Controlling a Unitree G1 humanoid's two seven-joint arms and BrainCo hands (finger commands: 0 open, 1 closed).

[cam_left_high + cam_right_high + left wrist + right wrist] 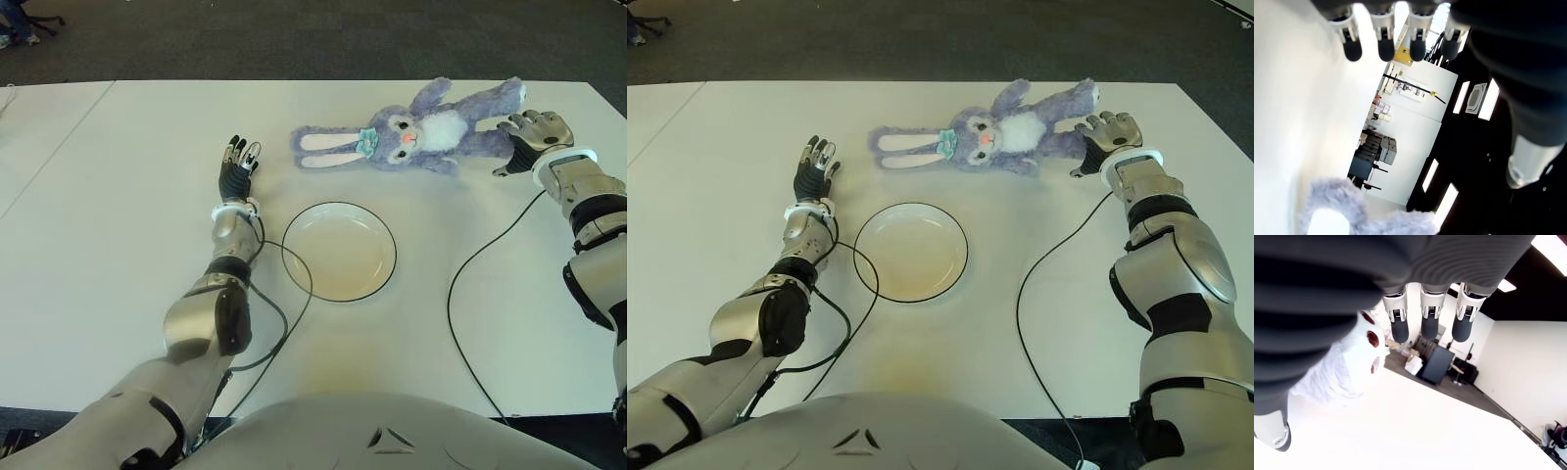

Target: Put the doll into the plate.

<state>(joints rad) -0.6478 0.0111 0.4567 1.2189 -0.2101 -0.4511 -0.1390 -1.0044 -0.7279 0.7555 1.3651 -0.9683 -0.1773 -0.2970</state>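
Just beside the open right hand (530, 134) lies the doll (416, 130).

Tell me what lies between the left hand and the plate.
Only bare white table and the black cable looping off the left hand toward the plate; both eye views show it.

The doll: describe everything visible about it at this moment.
The doll is a plush purple-grey rabbit with white belly, white inner ears, a pink nose and a teal bow. It lies flat on the white table beyond the plate, ears toward the robot's left, not in the plate. The right robot hand, fingers open, is at its foot; contact unclear.
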